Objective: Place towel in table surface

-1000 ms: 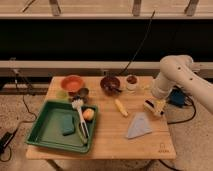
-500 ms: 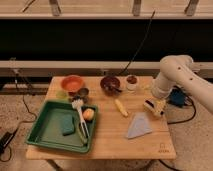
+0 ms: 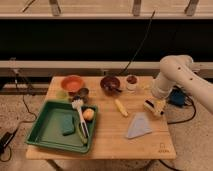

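A pale grey-blue towel (image 3: 139, 125) lies flat on the wooden table (image 3: 110, 142), toward its right front. The gripper (image 3: 155, 107) hangs on the white arm (image 3: 175, 75) just above and to the right of the towel, close to the table's right edge. It does not touch the towel.
A green tray (image 3: 45, 131) at the left front holds a sponge (image 3: 68, 125), a brush (image 3: 80, 120) and an orange fruit (image 3: 88, 114). An orange bowl (image 3: 72, 83), a dark bowl (image 3: 110, 84), a cup (image 3: 131, 82) and a corn cob (image 3: 121, 107) stand behind. A blue box (image 3: 176, 97) sits at the right.
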`<state>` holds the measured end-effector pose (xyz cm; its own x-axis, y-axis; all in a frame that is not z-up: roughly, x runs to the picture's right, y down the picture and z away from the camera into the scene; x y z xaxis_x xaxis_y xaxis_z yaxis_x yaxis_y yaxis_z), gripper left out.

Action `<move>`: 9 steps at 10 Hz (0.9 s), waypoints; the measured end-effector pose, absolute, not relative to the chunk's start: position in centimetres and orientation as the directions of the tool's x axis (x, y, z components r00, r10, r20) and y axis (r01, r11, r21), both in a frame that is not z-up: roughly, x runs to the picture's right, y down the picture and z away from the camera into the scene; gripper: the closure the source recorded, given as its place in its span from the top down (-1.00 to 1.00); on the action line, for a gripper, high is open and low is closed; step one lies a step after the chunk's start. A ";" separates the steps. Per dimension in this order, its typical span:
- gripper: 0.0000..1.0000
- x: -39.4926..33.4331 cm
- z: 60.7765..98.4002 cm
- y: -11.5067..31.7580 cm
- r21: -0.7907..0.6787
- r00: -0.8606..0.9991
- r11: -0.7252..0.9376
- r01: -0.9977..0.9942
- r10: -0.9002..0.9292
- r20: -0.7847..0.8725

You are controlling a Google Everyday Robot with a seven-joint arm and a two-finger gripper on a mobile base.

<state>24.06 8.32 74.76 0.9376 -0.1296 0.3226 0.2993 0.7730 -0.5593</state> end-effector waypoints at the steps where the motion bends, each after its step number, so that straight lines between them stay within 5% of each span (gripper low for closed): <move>1: 0.60 24.1 74.8 8.3 -0.559 0.938 0.773 0.299 -0.130 0.323; 9: 0.60 23.2 75.3 10.2 -0.549 0.913 0.752 0.364 -0.172 0.369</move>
<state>23.16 10.21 75.30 0.9132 -0.1722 0.3694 0.3639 0.7525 -0.5489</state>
